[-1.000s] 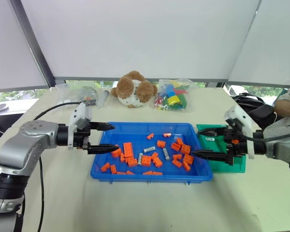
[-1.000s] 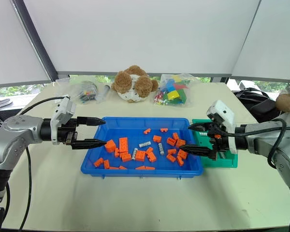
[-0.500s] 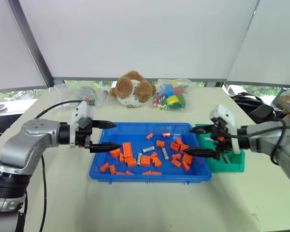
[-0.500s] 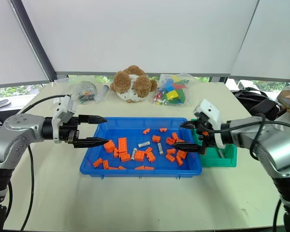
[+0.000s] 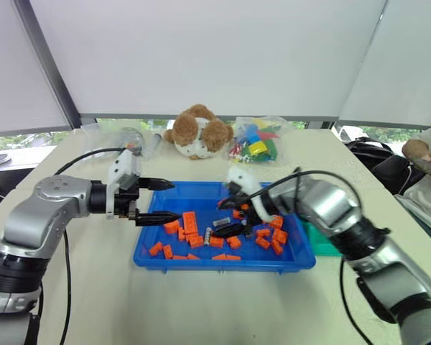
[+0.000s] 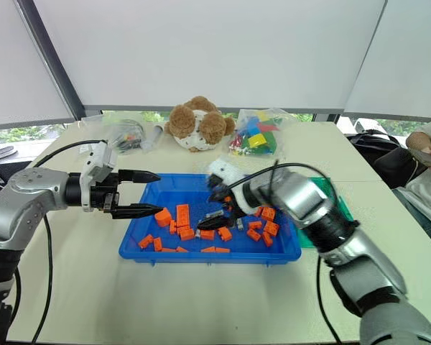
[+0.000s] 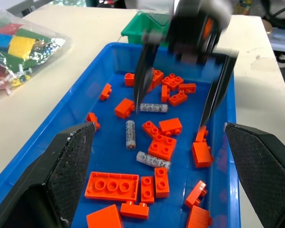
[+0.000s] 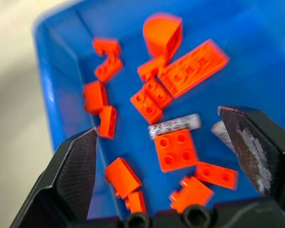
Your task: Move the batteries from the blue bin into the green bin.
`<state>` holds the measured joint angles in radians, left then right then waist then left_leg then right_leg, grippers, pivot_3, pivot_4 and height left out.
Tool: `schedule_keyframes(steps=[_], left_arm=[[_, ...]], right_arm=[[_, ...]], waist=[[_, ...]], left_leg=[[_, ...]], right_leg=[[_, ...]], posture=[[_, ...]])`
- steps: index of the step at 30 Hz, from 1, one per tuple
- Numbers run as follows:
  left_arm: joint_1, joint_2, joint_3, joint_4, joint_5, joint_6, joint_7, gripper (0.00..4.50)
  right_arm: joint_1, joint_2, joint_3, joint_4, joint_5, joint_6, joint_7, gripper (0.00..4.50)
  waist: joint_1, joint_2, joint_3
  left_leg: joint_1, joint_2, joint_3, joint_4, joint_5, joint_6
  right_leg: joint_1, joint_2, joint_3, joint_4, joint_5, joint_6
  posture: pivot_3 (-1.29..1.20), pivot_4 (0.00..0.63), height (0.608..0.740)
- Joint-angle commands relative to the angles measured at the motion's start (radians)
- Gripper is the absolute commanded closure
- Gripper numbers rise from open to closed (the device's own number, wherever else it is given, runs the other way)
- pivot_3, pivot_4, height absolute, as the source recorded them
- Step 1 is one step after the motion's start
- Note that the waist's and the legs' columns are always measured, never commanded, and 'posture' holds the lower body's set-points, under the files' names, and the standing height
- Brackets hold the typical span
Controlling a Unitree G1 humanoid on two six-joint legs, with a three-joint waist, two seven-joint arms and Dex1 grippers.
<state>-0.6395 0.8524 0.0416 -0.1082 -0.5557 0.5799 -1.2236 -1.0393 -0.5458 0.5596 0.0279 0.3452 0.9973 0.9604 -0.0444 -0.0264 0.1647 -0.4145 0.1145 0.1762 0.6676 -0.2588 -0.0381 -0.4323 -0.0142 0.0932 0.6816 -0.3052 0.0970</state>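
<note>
The blue bin (image 5: pixel 151 241) lies mid-table, holding orange bricks and three small silver batteries (image 7: pixel 153 108), (image 7: pixel 129 134), (image 7: pixel 153 160). My right gripper (image 5: pixel 221 213) hangs open over the bin's middle, angled down. Its fingers straddle the bricks, and one battery (image 8: pixel 174 126) lies between them, untouched. At the bin's left end hovers my left gripper (image 5: pixel 177 200), also open and holding nothing. The green bin (image 7: pixel 149 23) stands against the blue bin's right end, mostly hidden behind my right arm in the eye views.
Orange bricks (image 5: pixel 190 221) are scattered among the batteries. A plush bear (image 5: pixel 199 133), a bag of coloured blocks (image 5: pixel 255 144) and another clear bag (image 5: pixel 126 140) sit along the table's back. A person (image 5: pixel 427 154) is at the far right.
My right gripper has swung left from the green bin to the middle of the blue bin and dipped lower, staying open. The left gripper has kept still.
</note>
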Motion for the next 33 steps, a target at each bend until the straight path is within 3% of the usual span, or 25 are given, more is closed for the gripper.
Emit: schedule_keyframes(steps=[1, 11, 25, 28, 31, 33], left_arm=[[-0.001, 0.002, 0.023, -0.037, -0.003, -0.014, 0.016, 0.0], [0.039, -0.002, 0.046, -0.08, -0.021, -0.006, 0.056, 0.0], [0.048, -0.006, 0.046, -0.089, -0.028, -0.016, 0.077, 0.0], [0.049, -0.008, 0.046, -0.09, -0.029, -0.017, 0.08, 0.0], [0.051, -0.01, 0.046, -0.091, -0.03, -0.017, 0.082, 0.0], [0.052, -0.011, 0.045, -0.093, -0.031, -0.016, 0.084, 0.0]], right_arm=[[-0.029, 0.048, 0.031, 0.056, -0.061, -0.017, -0.007, 0.08], [-0.05, 0.161, 0.097, 0.281, -0.222, -0.126, 0.007, 0.08], [-0.036, 0.219, 0.085, 0.325, -0.296, -0.137, 0.053, 0.08], [-0.041, 0.234, 0.077, 0.34, -0.301, -0.134, 0.052, 0.84], [-0.044, 0.245, 0.07, 0.344, -0.306, -0.127, 0.054, 2.3], [-0.043, 0.248, 0.066, 0.339, -0.312, -0.125, 0.055, 2.27]], waist=[[0.0, 0.0, 0.0], [-0.006, 0.0, 0.0], [-0.025, 0.0, 0.0], [-0.026, 0.0, 0.0], [-0.026, 0.0, 0.0], [-0.026, 0.0, 0.0]], left_leg=[[-0.001, 0.0, 0.0, 0.0, 0.0, 0.0], [-0.004, 0.0, 0.0, 0.001, 0.001, -0.001], [-0.004, 0.0, -0.002, 0.001, 0.001, -0.002], [-0.004, 0.0, -0.002, 0.0, 0.001, -0.002], [-0.004, 0.0, -0.002, 0.0, 0.001, -0.002], [-0.004, 0.0, -0.002, 0.0, 0.001, -0.002]], right_leg=[[-0.001, 0.0, 0.0, 0.0, 0.0, 0.0], [-0.004, 0.0, 0.0, 0.001, 0.0, 0.0], [-0.003, 0.0, -0.001, 0.002, 0.0, 0.0], [-0.003, 0.0, -0.002, 0.002, 0.0, 0.0], [-0.003, 0.0, -0.002, 0.002, 0.0, 0.0], [-0.003, 0.0, -0.002, 0.002, 0.0, 0.0]], posture=[[0.0, 0.15, 0.727], [0.0, 0.15, 0.727], [0.0, 0.15, 0.727], [0.0, 0.15, 0.727], [0.0, 0.15, 0.727], [0.0, 0.15, 0.727]])
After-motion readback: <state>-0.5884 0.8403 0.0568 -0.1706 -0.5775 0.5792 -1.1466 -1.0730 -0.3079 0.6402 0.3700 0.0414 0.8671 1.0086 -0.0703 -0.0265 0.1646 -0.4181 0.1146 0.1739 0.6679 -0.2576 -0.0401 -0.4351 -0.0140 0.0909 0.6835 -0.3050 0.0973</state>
